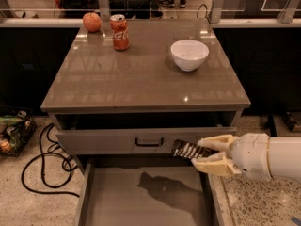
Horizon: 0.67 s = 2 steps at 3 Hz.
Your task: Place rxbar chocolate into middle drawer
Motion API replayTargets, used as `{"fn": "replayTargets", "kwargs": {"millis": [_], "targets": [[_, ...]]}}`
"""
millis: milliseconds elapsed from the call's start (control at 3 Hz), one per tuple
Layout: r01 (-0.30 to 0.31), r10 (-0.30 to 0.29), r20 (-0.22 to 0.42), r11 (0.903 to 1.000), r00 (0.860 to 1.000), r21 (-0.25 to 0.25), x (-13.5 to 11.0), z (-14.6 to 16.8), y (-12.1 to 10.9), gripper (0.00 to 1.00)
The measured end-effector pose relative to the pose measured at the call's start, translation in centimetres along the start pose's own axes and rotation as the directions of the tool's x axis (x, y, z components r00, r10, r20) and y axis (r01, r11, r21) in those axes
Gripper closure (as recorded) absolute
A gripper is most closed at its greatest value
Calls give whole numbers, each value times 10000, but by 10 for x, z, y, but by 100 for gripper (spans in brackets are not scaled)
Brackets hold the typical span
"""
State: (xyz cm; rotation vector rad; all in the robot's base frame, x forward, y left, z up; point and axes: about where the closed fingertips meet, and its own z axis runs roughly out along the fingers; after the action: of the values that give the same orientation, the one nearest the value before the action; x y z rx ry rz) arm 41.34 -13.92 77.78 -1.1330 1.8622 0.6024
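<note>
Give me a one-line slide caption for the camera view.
Gripper holds the rxbar chocolate over the open middle drawer, just in front of the handled drawer front.

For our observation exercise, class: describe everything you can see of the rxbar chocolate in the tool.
The rxbar chocolate is a small flat black wrapper bar with white lettering. It sits roughly level, its right end pinched in the cream-fingered tool, left end free. It hangs over the right rear of the open middle drawer, by the handled drawer front, touching only the tool.
</note>
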Motion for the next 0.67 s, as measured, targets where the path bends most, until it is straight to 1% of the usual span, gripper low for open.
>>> {"fn": "replayTargets", "kwargs": {"millis": [333, 667], "targets": [[222, -261, -1024, 9990, 9944, -399, 47, 8, 6, 100], [703, -766, -1561, 9965, 9848, -456, 91, 20, 14, 100]]}}
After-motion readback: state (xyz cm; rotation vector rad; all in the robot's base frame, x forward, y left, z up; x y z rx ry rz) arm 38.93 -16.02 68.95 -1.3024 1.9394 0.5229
